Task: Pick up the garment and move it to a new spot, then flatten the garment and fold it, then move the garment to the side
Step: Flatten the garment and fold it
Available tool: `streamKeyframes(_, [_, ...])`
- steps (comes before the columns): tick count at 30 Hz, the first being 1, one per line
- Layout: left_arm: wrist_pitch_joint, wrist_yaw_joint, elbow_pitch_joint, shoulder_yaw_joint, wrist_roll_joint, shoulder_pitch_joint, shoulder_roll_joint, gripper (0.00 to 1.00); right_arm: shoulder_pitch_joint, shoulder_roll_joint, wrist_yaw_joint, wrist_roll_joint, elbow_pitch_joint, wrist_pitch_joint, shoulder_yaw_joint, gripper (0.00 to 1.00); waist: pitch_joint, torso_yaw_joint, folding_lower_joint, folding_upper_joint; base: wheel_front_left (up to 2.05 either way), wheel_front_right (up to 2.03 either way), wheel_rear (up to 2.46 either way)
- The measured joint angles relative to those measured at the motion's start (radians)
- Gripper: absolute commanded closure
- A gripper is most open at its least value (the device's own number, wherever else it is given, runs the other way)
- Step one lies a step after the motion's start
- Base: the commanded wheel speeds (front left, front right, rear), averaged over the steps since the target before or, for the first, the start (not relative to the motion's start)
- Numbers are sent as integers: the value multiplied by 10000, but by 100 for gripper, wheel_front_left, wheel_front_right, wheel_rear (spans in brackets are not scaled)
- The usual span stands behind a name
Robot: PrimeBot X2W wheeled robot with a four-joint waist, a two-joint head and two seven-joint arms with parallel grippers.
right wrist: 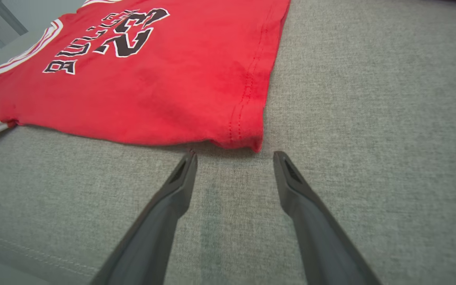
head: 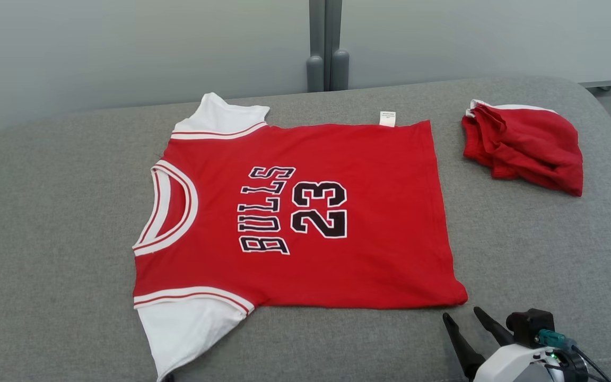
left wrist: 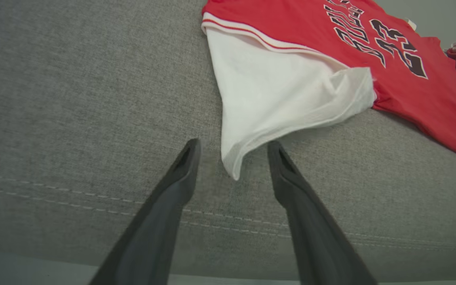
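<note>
On the grey cushion [head: 45, 239], in the head view, the red jersey [head: 295, 212] lies spread flat and face up, collar to the left and hem to the right, with few wrinkles. A bundle of red cloth [head: 523, 148] sits well apart at the far right. The right gripper [head: 462, 313] rests at the lower right, just beside the jersey's near hem corner, fingers spread and holding nothing.

In the left wrist view, the left gripper [left wrist: 234, 144] has its fingers parted on either side of the tip of the near white sleeve [left wrist: 283, 91]. They are not pinching it, and the sleeve lies limp on the cushion.

In the right wrist view, the two fingers stand apart just short of the hem corner [right wrist: 247, 134], with bare cushion between them.

Flattening looks done, or nearly so. No fold has been made, so the folding and the move to the side are left. Both grippers seem placed to take the near edge for a first fold.
</note>
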Motion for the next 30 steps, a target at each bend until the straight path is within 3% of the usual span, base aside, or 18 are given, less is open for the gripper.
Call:
streamKeyframes(18, [58,-132,-765,153,-244,360,410,0,467,-334,-73,-621,-1505,0,-993,0,-79,-217,0,0,0,0,0])
streamKeyframes(30, [-125,-132,-1914,376,-92,265,570,0,227,-387,-395,-968,-2784,0,-1810,0,-324,-281,0,0,0,0,0])
